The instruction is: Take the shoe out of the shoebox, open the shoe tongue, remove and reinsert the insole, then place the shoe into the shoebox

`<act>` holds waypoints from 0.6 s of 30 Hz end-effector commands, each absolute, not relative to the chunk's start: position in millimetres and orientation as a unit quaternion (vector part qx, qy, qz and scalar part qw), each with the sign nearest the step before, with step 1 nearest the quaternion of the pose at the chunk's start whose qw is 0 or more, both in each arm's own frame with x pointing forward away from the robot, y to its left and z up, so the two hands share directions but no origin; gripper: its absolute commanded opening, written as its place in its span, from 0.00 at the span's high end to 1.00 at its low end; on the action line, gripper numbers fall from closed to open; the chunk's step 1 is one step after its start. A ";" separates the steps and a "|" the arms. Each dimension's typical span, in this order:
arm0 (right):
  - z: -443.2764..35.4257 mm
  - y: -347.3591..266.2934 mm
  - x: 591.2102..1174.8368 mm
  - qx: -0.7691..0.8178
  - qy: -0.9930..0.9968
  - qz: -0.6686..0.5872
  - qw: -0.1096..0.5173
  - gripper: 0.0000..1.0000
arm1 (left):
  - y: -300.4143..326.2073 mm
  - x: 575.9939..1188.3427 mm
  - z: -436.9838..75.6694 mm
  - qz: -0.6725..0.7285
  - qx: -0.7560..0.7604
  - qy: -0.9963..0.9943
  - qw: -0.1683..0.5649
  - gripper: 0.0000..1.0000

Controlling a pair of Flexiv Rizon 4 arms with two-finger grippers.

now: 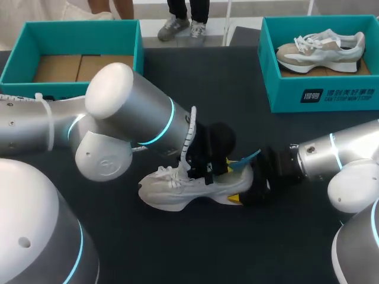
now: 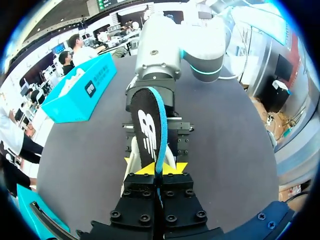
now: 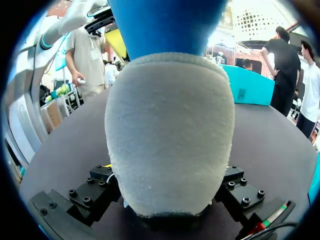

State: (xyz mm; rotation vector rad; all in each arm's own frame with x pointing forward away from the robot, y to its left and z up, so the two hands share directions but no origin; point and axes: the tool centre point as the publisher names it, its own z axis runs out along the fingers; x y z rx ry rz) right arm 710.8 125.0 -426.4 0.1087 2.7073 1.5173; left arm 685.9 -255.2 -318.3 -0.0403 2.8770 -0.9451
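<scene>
A white shoe (image 1: 177,192) lies on its sole in the middle of the dark table. My right gripper (image 1: 240,189) holds its heel (image 3: 170,135) from both sides, with a black finger (image 3: 95,192) showing on each flank. My left gripper (image 2: 156,169) is over the shoe's opening, shut on the edge of the insole (image 2: 147,130). The insole is black on top and blue underneath and stands up out of the shoe. Its blue end (image 1: 246,160) points toward my right arm (image 2: 160,55), and its blue underside (image 3: 165,25) rises above the heel in the right wrist view.
A teal shoebox (image 1: 83,25) with only brown card inside stands at the back left. Another teal shoebox (image 1: 320,94) at the back right holds a beige and white sneaker (image 1: 320,50). My left arm's bulky elbow (image 1: 118,112) hangs over the table's left half.
</scene>
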 end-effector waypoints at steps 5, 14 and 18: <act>-432.9 128.3 710.8 0.036 0.873 0.486 0.019 1.00 | -229.6 688.6 -275.9 -0.346 -0.012 0.938 -0.028 1.00; -432.9 128.3 710.8 0.036 0.873 0.486 0.019 1.00 | -238.1 700.6 -219.8 -0.376 0.006 0.917 -0.137 1.00; -432.9 128.3 710.8 0.036 0.873 0.486 0.019 1.00 | -238.6 706.2 -188.8 -0.408 0.022 0.899 -0.157 1.00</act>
